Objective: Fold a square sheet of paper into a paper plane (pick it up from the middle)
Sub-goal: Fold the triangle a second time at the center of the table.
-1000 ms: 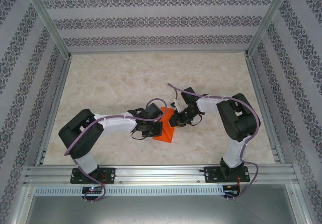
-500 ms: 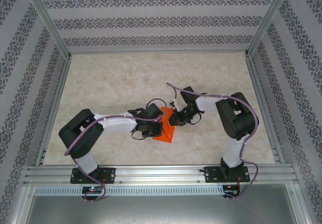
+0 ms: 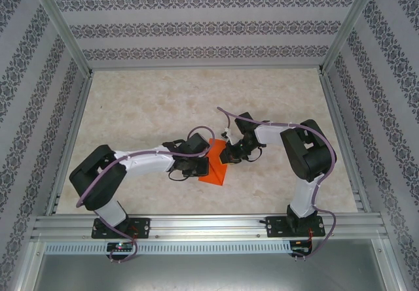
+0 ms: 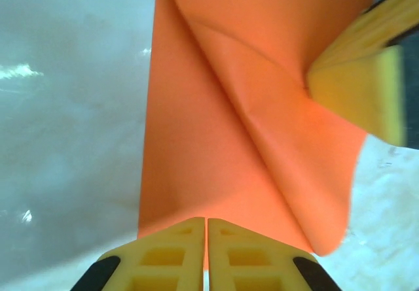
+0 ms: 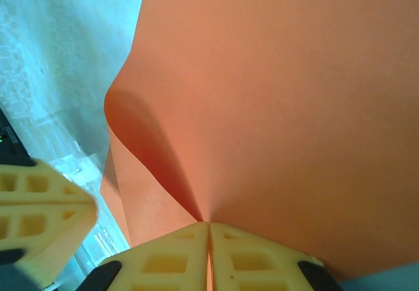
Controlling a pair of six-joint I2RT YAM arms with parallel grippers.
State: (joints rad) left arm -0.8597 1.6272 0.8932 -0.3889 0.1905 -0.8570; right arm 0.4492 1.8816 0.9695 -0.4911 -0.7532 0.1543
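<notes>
Your left gripper (image 4: 207, 222) is shut but empty just above the sheet's (image 4: 196, 147) near edge, and your right gripper (image 5: 209, 225) is closed on a raised flap. The sheet lies mid-table (image 3: 157, 101), partly folded. You seem mid-fold; next, lay that flap flat and crease it squarely.

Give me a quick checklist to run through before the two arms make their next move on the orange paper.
1. Left gripper shut and empty just above the orange paper at its edge: ok.
2. Right gripper shut on the paper: ok.
3. The two grippers apart, not touching each other: ok, though close.
4. Paper free of tears where it shows: ok.
5. Fold lying flat: not ok, a flap bows up beside the right gripper.
6. Paper resting on the table rather than lifted: cannot tell.
</notes>
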